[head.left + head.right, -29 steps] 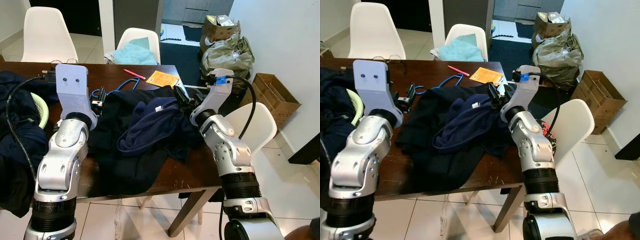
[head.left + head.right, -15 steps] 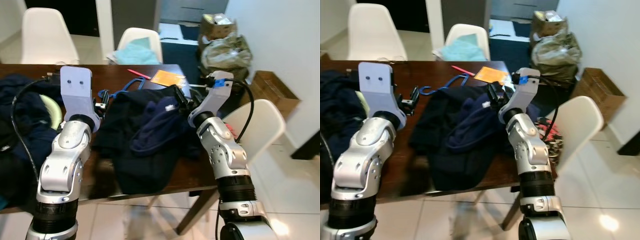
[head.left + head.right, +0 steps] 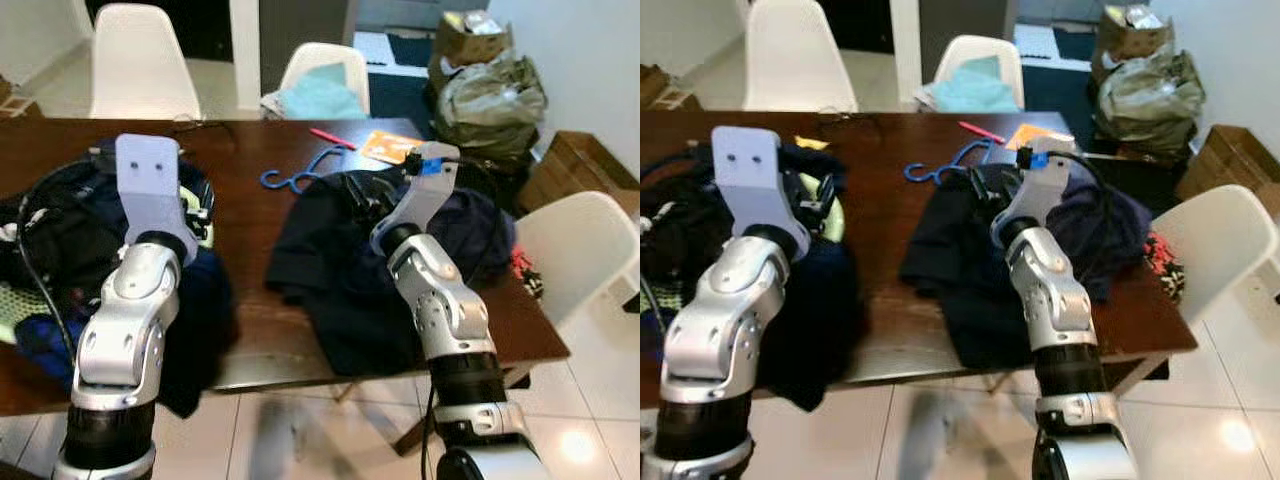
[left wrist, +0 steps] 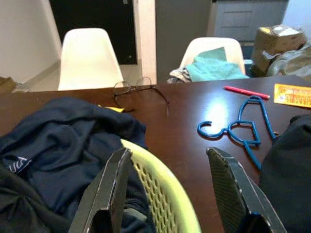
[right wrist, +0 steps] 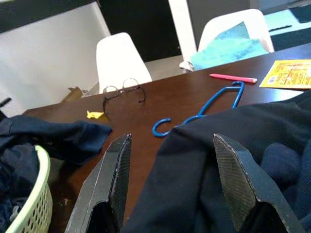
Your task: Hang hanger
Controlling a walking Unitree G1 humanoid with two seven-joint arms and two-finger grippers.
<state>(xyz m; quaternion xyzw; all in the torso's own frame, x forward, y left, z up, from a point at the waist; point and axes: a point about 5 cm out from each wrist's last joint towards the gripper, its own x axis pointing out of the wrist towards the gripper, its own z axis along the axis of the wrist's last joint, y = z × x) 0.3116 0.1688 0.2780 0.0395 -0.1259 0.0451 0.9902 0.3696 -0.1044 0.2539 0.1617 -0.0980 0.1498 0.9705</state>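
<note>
Hanger [image 3: 300, 174] behind clothes [image 3: 350, 260] (on table [image 3: 250, 215])

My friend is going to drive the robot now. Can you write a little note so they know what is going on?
Left gripper: open, holding nothing, above the rim of the yellow-green basket of dark clothes.
Right gripper: open, holding nothing, above the dark clothes pile on the table.
The blue hanger lies flat on the table beyond the pile, near the red pen and the orange leaflet. Neither gripper is touching it.
Done: nothing yet.
Left to do: reach the hanger, pick it up and hang it.
</note>
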